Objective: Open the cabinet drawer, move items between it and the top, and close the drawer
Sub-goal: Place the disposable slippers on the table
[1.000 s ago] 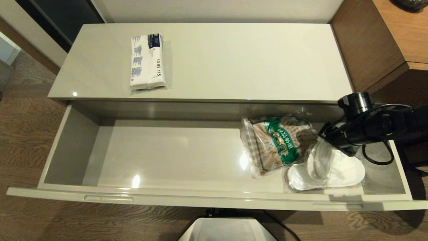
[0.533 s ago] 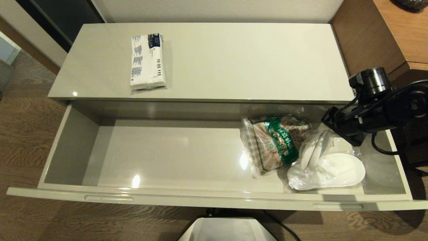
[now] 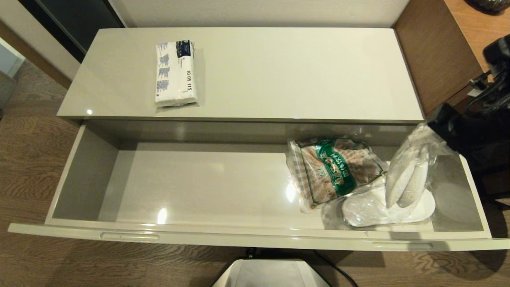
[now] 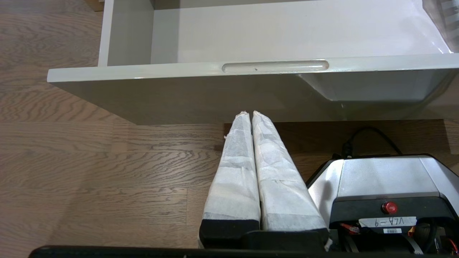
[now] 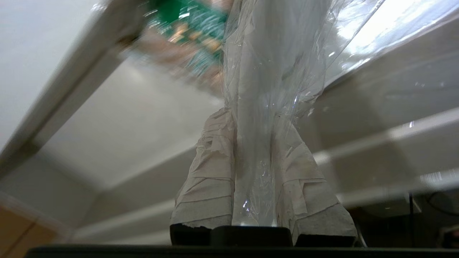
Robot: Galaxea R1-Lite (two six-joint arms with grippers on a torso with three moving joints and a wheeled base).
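The cabinet's drawer [image 3: 255,236] stands pulled wide open under the glossy cream top [image 3: 299,71]. On the top's left part lies the flat white pack with blue print [image 3: 175,74]. At the drawer's right end my right gripper [image 5: 251,118] is shut on the clear plastic of a slipper pack [image 3: 409,172]. The pack hangs edge-on above the drawer floor, and its wrap fills the gap between the taped fingers [image 5: 211,168]. In the head view the right arm [image 3: 466,131] enters from the right edge. My left gripper [image 4: 249,114] is shut and empty, parked low in front of the drawer face [image 4: 172,96].
A green-and-brown snack bag [image 3: 332,170] lies on the drawer floor left of the hanging pack. A second white slipper pack [image 3: 372,210] lies flat beneath it. A brown wood-grain desk unit [image 3: 438,59] stands right of the cabinet. My base [image 4: 380,182] sits below the drawer front.
My right gripper has risen and drawn back to the right with the slipper pack, which has come up off the drawer floor and now hangs upright. The left arm has not moved.
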